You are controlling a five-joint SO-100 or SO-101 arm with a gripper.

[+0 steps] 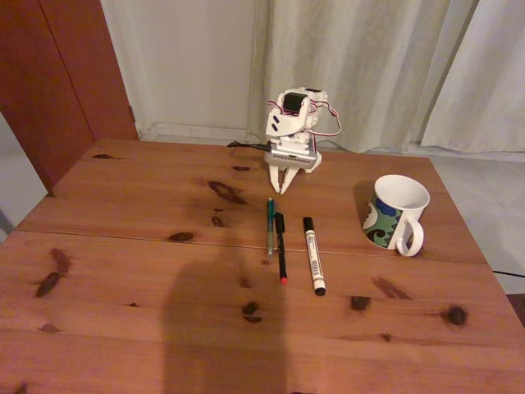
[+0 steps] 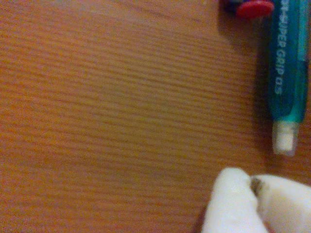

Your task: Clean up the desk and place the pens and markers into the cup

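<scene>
Three pens (image 1: pixel 281 246) lie side by side on the counter (image 1: pixel 123 271); the cup (image 1: pixel 396 213) stands to their right, the jaws pointing down behind them.

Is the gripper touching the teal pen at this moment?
Apart. In the wrist view, bare wood separates the gripper fingertips from the teal pen; the white end of the pen sits just above them.

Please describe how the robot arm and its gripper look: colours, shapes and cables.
The arm is small and white, built of blocky plastic parts with black motor faces. Thin red and white cables loop around its top. The gripper has two white tapering fingers; in the wrist view their tips look rounded and slightly smudged.
</scene>
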